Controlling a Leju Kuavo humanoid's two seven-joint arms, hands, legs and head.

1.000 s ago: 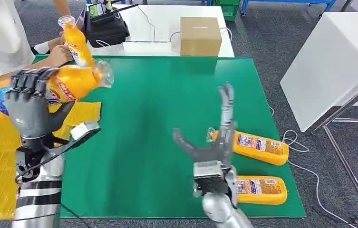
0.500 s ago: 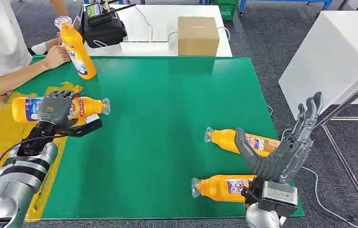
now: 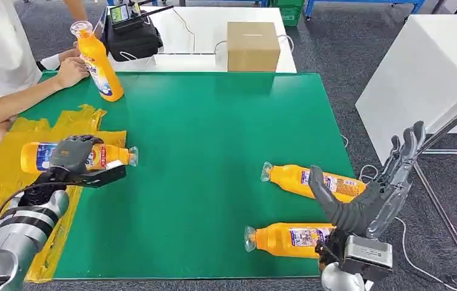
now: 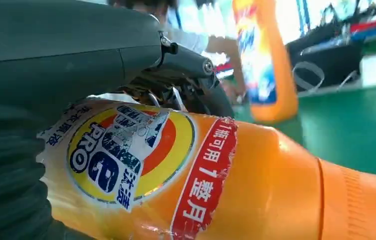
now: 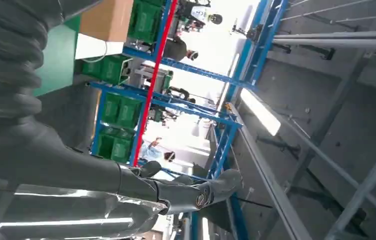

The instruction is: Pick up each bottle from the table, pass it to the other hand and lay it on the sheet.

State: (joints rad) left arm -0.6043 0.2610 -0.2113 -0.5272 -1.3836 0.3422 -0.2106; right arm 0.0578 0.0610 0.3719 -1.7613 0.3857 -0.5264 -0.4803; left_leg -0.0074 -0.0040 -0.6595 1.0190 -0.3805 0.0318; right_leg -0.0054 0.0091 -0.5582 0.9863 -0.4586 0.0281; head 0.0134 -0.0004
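Readable print: held bottle's label

The orange bottle [image 4: 235, 185] carries a round emblem reading "PRO" with Chinese characters, and a red band [image 4: 206, 175] reading "瓶可用 1 整月".

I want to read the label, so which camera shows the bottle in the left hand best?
The left wrist view: the held bottle is close up there, its label print sharp. The head view shows the whole bottle lying over the yellow sheet, but small, with the left hand covering its middle. The right wrist view looks away from it.
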